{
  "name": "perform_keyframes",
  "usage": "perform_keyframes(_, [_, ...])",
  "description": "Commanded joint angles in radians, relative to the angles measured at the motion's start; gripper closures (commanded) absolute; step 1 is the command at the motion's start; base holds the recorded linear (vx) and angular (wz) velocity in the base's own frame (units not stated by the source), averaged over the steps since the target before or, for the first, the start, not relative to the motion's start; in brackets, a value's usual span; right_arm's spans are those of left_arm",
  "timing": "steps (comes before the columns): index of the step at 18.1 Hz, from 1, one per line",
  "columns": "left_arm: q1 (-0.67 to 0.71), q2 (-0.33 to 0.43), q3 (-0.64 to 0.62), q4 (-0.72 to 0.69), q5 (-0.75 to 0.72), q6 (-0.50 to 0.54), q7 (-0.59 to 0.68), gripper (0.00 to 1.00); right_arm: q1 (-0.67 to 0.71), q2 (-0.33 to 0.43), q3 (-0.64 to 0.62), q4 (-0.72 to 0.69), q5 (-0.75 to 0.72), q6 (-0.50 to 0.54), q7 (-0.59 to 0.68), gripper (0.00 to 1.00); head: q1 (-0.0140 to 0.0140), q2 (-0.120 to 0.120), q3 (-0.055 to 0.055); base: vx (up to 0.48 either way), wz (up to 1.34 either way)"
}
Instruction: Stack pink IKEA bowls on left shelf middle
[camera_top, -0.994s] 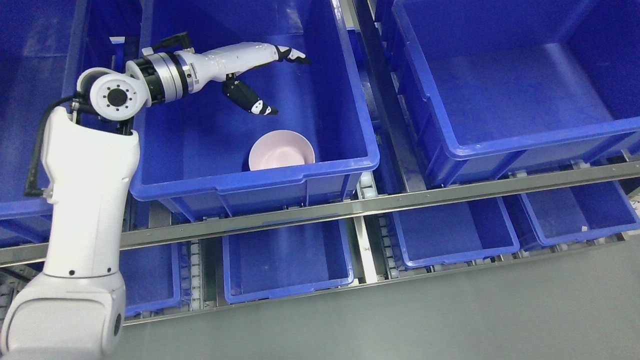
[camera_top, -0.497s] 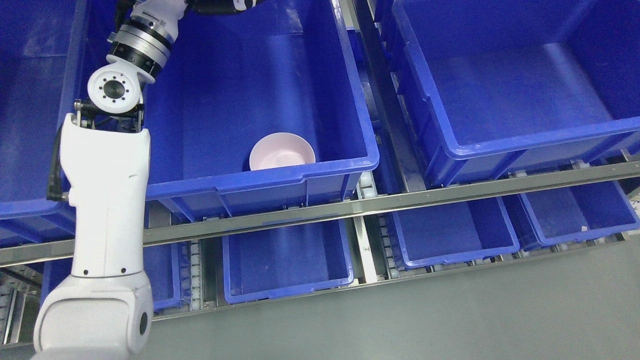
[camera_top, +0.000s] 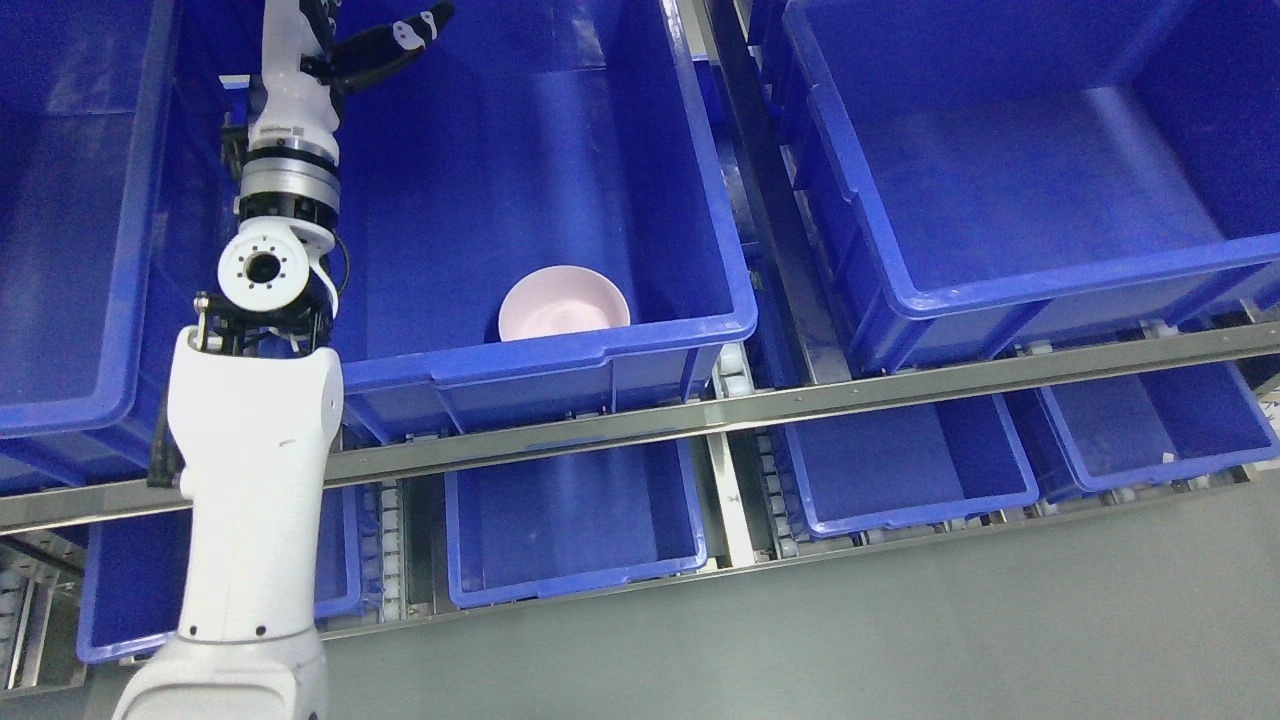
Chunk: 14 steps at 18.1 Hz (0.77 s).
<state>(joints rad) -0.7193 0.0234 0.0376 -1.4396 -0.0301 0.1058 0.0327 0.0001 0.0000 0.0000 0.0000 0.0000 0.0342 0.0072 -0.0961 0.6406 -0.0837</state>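
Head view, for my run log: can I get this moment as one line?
left hand: open, raised at bin's far left | pink bowl: in middle blue bin, near front wall, not held | right hand: not in view

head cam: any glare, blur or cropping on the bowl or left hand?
Head view: pink bowl sharp, evenly lit, lower edge hidden behind the blue bin's front rim; soft glare streaks on the bin floor; left hand cropped by the top edge, slightly soft.
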Motion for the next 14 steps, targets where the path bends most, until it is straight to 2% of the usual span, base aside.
perform_keyframes(1, [0.139, -0.006, 0.073, -0.214, 0.009, 0.011, -0.019, 0.00, 0.029, -0.017, -0.011, -0.034, 0.000, 0.000, -0.001, 0.00, 0.0000, 0.000, 0.000, 0.000, 0.00])
perform_keyframes(6, [0.118, -0.006, 0.073, -0.214, 0.009, 0.009, -0.017, 0.00, 0.029, -0.017, -0.011, -0.034, 0.000, 0.000, -0.001, 0.00, 0.0000, 0.000, 0.000, 0.003, -0.02])
perform_keyframes(8, [0.054, -0.006, 0.073, -0.212, 0.009, 0.012, -0.017, 0.00, 0.029, -0.017, -0.011, -0.034, 0.000, 0.000, -0.001, 0.00, 0.0000, 0.000, 0.000, 0.000, 0.00])
perform_keyframes(10, [0.000, -0.006, 0.073, -0.214, 0.007, 0.061, -0.017, 0.00, 0.029, -0.017, -0.011, -0.034, 0.000, 0.001, -0.001, 0.00, 0.0000, 0.000, 0.000, -0.005, 0.00])
perform_keyframes(14, [-0.022, -0.006, 0.073, -0.214, 0.007, 0.077, -0.016, 0.00, 0.029, -0.017, -0.011, -0.034, 0.000, 0.000, -0.001, 0.00, 0.0000, 0.000, 0.000, 0.001, 0.00])
